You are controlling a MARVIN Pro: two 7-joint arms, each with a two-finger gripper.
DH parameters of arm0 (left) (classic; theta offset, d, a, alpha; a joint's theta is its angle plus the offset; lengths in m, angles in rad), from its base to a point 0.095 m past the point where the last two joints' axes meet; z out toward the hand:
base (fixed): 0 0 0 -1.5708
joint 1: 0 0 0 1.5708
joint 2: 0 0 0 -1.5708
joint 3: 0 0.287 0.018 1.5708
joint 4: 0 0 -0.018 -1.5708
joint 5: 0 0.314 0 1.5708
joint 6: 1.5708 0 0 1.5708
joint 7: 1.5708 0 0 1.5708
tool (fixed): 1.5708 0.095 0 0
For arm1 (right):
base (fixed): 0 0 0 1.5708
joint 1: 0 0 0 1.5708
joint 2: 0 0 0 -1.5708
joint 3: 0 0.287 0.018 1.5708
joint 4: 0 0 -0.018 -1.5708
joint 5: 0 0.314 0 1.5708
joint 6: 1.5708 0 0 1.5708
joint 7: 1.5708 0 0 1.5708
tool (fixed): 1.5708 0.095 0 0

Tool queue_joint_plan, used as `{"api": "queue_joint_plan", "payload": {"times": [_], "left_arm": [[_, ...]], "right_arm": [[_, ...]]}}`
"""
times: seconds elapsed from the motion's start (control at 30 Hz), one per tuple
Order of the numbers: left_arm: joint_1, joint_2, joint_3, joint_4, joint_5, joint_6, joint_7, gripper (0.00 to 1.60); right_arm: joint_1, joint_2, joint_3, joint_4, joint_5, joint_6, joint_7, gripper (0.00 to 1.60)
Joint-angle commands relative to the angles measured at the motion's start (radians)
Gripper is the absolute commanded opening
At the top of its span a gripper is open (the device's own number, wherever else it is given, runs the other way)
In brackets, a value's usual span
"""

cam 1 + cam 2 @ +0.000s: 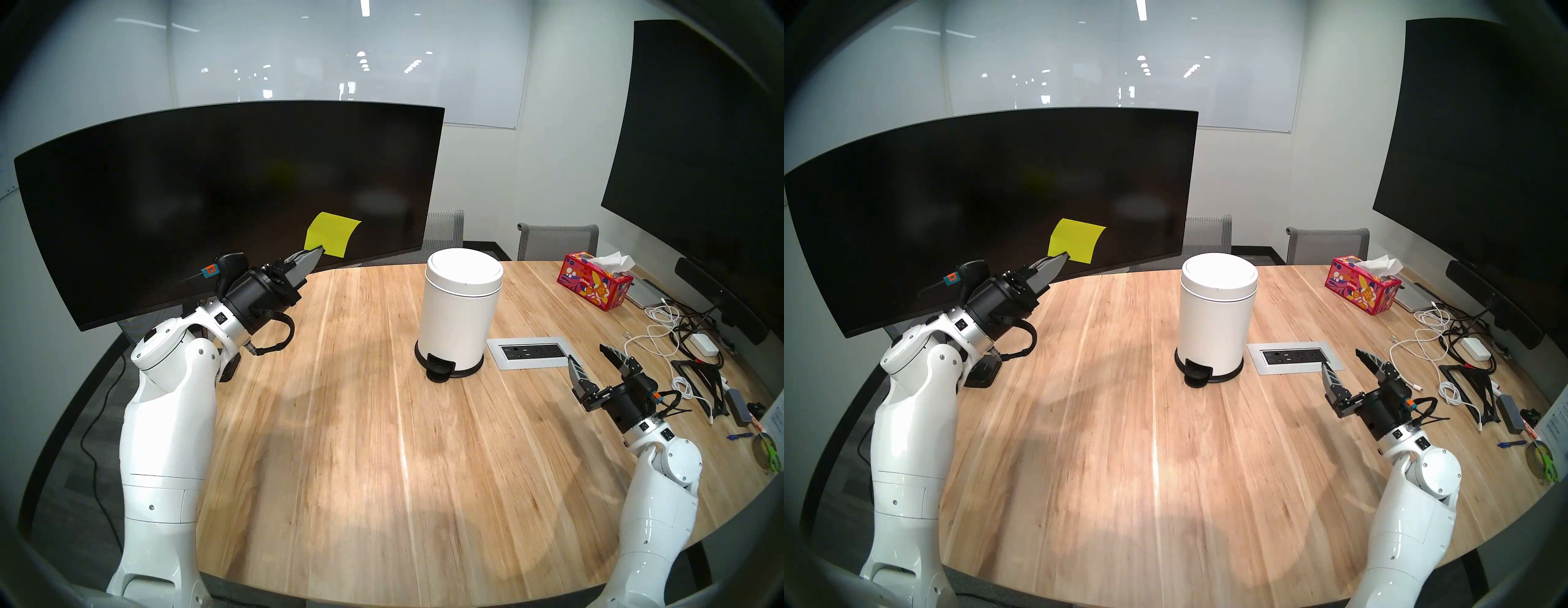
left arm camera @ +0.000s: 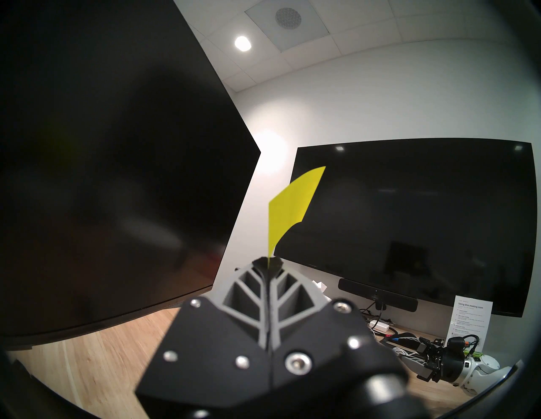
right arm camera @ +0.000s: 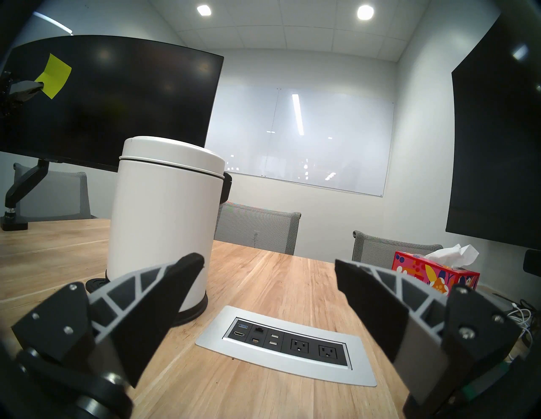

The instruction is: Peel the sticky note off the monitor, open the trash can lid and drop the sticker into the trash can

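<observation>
Head stereo left shows the left end effector pinching the lower left corner of the sticky note, its tips pressed together on the paper. That yellow-green sheet curls in front of the lower right part of the monitor; whether any edge touches the glass cannot be told. On the tabletop the trash can stands upright with its lid down. Near the power strip panel, the right end effector hovers with fingers spread and nothing between them. A tissue box sits further right.

Head stereo right gives nearly the same picture: note gripped at its corner by the left end effector, bin closed, right end effector spread.

Left wrist looks along the closed fingers; the paper rises from between the tips, bent to the right, with the curved screen at left and a flat black screen behind.

Right wrist shows the two spread fingers at either side, the white bin just ahead at left, and the note far off against the curved screen.
</observation>
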Motion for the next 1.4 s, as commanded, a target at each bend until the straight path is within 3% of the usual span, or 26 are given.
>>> {"api": "queue_joint_plan", "payload": {"times": [0.0, 1.37], "left_arm": [[-0.01, -0.001, -0.003, -0.02, -0.002, -0.001, 0.002, 0.0], [-0.01, -0.003, -0.003, -0.02, -0.001, -0.001, 0.001, 0.0]], "right_arm": [[0.007, 0.0, -0.002, -0.016, 0.005, 0.0, 0.002, 1.6], [0.006, 0.008, -0.009, -0.011, 0.002, 0.002, 0.013, 1.6]]}}
